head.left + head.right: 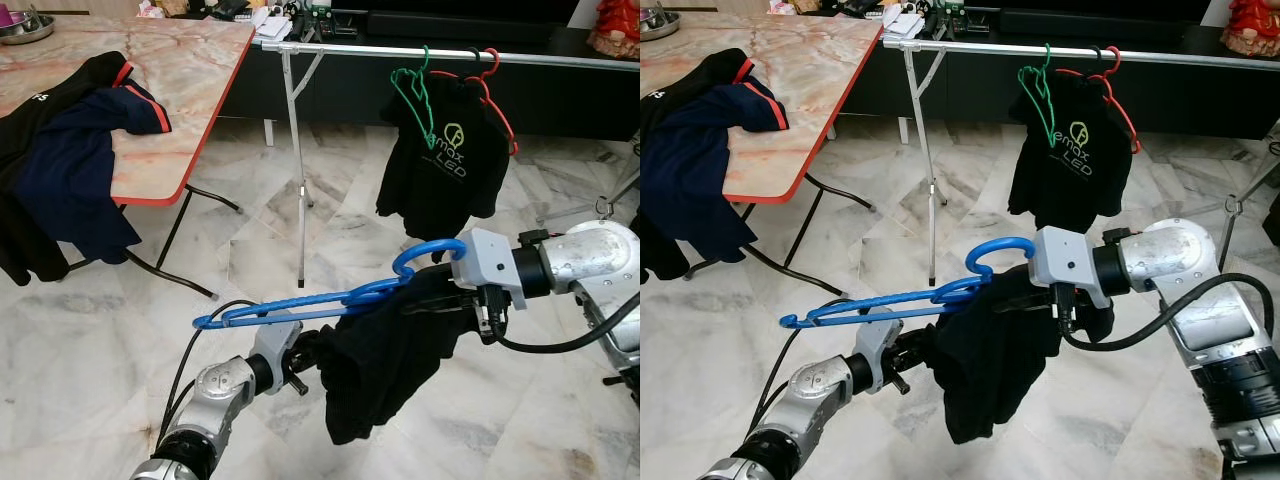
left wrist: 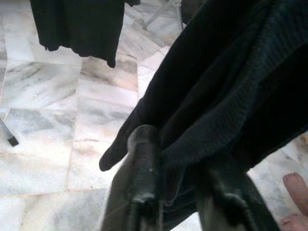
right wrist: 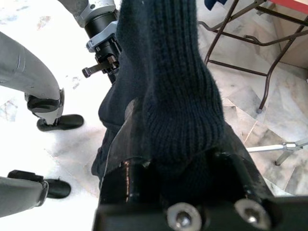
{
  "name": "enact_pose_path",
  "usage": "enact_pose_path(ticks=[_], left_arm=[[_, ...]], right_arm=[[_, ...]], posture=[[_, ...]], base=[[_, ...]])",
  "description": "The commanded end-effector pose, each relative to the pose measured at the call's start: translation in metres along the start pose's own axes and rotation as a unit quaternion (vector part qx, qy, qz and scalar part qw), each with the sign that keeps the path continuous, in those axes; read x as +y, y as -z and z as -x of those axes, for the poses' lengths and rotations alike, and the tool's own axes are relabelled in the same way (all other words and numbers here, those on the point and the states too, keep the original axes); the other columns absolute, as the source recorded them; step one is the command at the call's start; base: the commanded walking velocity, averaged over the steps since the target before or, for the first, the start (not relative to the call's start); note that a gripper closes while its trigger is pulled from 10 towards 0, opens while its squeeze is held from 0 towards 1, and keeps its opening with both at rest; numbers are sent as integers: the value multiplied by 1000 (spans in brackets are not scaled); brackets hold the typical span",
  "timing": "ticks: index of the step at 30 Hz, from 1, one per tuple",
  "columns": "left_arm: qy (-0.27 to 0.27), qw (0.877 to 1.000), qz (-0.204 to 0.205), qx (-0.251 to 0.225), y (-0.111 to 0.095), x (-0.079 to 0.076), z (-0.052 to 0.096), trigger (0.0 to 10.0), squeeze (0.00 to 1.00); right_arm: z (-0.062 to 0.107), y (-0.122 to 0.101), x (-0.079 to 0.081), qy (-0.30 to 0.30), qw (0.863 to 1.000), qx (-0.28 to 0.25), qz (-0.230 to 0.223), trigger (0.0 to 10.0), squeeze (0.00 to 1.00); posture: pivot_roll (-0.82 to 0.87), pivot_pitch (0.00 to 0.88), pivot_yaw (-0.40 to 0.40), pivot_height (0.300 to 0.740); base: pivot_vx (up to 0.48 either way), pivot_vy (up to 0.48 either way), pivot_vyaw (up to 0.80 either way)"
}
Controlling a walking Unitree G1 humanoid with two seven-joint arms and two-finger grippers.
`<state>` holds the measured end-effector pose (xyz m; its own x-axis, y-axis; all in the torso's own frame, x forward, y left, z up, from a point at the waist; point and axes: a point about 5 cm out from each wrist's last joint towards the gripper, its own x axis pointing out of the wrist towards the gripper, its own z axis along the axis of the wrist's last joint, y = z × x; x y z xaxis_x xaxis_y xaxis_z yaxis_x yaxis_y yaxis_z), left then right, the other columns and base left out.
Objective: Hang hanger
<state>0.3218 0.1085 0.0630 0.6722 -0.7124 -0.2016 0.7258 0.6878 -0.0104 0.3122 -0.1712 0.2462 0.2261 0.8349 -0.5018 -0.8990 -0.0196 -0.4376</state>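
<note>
Both arms are raised in front of the body over the pale marble floor, holding one load between them. The blue plastic hanger lies nearly horizontal, its hook curling up just beside the right wrist housing and its far tip pointing to the robot's left. A black knitted garment is draped over the hanger and hangs down between the two arms. Right gripper: fingers closed on a thick fold of the black garment, the ribbed knit bulging up between them. Left gripper: fingers likewise pinched on the garment's cloth, a fold trapped between the two black fingers. Whether either gripper also touches the hanger itself, I cannot tell. Ahead stands a silver metal clothes rail on a thin upright leg; the blue hanger is well short of it and lower. On the rail hang a green wire hanger, empty, a red hanger, also empty, and a black hanger carrying a black printed T-shirt. To the robot's left is a folding table with a marbled pink top and red edge; dark navy and black clothing with red trim drapes over its near edge. A metal bowl sits at the table's far left corner. A person's bare toes show in the left wrist view.
</note>
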Motion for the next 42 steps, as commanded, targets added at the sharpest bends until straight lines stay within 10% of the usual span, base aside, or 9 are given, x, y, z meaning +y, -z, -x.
enact_pose_path(ticks=[1,15,31,42], left_arm=[[7,1000,3,6,4,-2,0,0,0],[-27,999,4,19,12,6,10,0,0],[-61,997,12,36,27,10,24,0,0],[-63,997,13,44,30,10,27,0,0]], right_arm=[[1,-5,-4,7,1000,-4,15,0,0],[-2,2,-4,28,999,-15,-3,0,0],[16,34,13,30,984,-97,-144,0,0],[32,85,50,-48,981,81,-172,0,0]], posture=[[-135,177,-58,740],[-128,178,-51,740],[-126,218,-57,740],[-128,229,-56,740]], base=[[0,0,0],[0,0,0],[0,0,0],[0,0,0]])
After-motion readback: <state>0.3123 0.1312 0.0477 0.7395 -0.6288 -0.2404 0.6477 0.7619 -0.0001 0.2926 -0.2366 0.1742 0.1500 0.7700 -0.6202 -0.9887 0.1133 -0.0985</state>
